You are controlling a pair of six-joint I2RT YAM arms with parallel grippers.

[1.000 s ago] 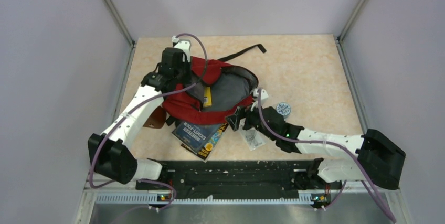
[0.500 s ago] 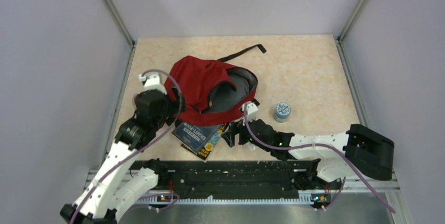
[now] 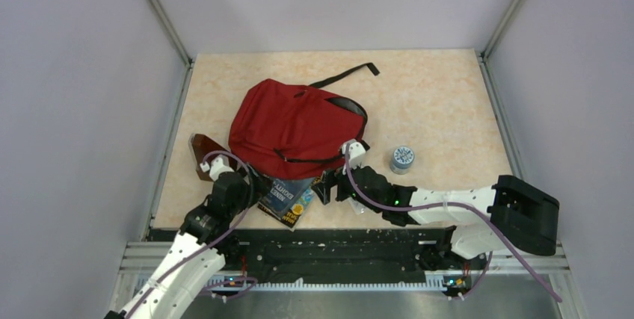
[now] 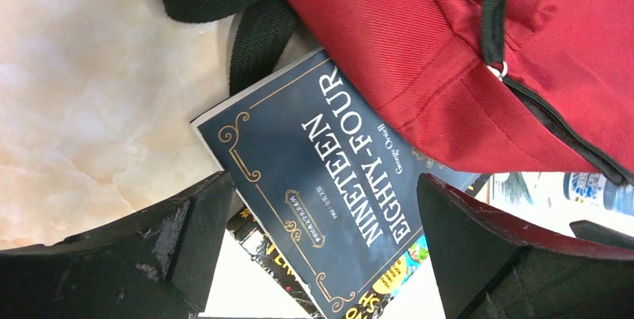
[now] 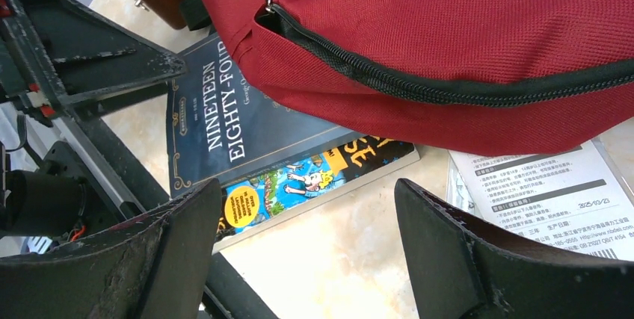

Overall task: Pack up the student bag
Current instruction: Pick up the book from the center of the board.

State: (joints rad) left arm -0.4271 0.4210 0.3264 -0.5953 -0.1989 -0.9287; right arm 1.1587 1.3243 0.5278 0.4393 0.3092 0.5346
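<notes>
The student bag lies flat in the middle of the table, its zipper mouth nearly closed at the right. Its near edge covers the far end of a dark blue book, which rests on a colourful book. My left gripper hovers open just above the blue book's near-left corner, holding nothing. My right gripper is open and empty, low over bare table at the books' right side, below the bag's edge.
A brown pouch lies left of the bag, behind my left wrist. A small round tin stands to the right. A clear packet with a printed label lies under my right arm. A black strap trails toward the back.
My left gripper opened, let go of the bag's raised flap and drew back to the near edge beside the books. The bag dropped flat and its mouth closed. The right gripper shifted slightly left.
</notes>
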